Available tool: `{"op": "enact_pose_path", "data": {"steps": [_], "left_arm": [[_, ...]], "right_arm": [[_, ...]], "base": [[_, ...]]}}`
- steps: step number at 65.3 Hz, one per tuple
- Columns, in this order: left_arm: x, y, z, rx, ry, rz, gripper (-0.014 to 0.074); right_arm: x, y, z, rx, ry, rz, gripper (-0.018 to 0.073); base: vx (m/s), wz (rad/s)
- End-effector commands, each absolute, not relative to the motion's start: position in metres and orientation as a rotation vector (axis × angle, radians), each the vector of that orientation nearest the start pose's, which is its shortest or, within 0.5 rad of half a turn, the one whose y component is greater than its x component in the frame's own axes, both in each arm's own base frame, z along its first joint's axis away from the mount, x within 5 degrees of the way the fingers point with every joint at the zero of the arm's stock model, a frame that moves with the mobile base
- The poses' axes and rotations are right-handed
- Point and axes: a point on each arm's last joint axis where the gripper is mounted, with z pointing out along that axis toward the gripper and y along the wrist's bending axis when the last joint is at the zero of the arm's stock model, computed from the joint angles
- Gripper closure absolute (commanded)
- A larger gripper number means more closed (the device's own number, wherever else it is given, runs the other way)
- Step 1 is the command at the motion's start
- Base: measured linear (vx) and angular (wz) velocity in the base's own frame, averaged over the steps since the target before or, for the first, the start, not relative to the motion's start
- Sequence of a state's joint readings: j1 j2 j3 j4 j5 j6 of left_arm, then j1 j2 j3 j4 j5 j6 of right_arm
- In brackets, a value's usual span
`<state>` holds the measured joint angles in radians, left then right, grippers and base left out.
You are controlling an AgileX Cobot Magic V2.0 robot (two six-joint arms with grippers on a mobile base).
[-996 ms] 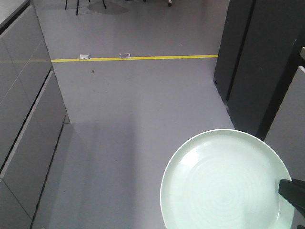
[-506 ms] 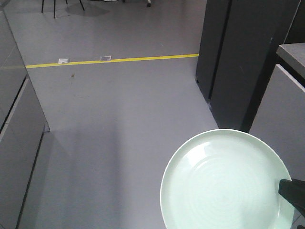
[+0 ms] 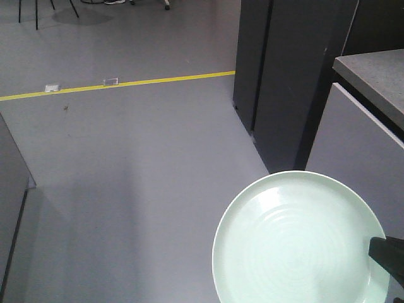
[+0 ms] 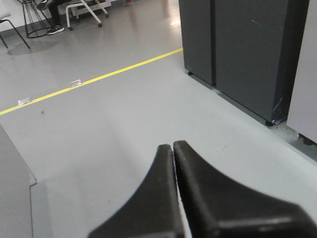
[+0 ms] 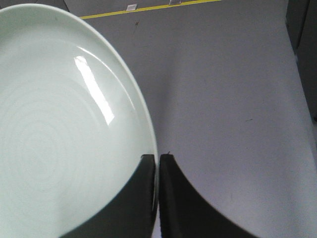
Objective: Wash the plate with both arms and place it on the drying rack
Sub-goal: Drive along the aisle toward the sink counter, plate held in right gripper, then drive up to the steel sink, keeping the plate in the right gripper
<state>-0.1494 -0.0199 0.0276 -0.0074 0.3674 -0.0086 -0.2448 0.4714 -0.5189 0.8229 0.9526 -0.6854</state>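
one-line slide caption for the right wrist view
Mint-green plate pinched at its rim by the right gripper, held over grey floor with a yellow line.

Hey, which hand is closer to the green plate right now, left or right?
Right. The right hand is pinching the plate at its rim. The left hand is shut on nothing, pointing at the floor, with no plate in its wrist view.

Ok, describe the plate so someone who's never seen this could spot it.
Start at the grey floor with its yellow tape line, then look to the lower right, below the tall dark cabinet. There a round, glossy, pale mint-green plate is held above the floor, its rim pinched by the black right gripper. It is the only pale round thing, with faint concentric rings.
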Motion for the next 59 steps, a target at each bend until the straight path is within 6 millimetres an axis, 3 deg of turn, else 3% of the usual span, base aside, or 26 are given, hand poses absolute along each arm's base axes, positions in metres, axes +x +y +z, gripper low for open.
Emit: {"op": "enact_pose_path", "data": {"steps": [1,59], "left_arm": [[0.0519,-0.0087,0.1894,0.116,1.748,-0.14,0.0603],[0.0519,-0.0087,0.1894,0.116,1.748,-0.14,0.0603]], "right_arm": [[0.0844,0.0353,0.3104,-0.185,2.016,0.49,0.0561],[0.0844,0.0353,0.3104,-0.185,2.016,0.49,0.0561]], "base": [[0.06,-0.18],[0.07,-0.22]]}}
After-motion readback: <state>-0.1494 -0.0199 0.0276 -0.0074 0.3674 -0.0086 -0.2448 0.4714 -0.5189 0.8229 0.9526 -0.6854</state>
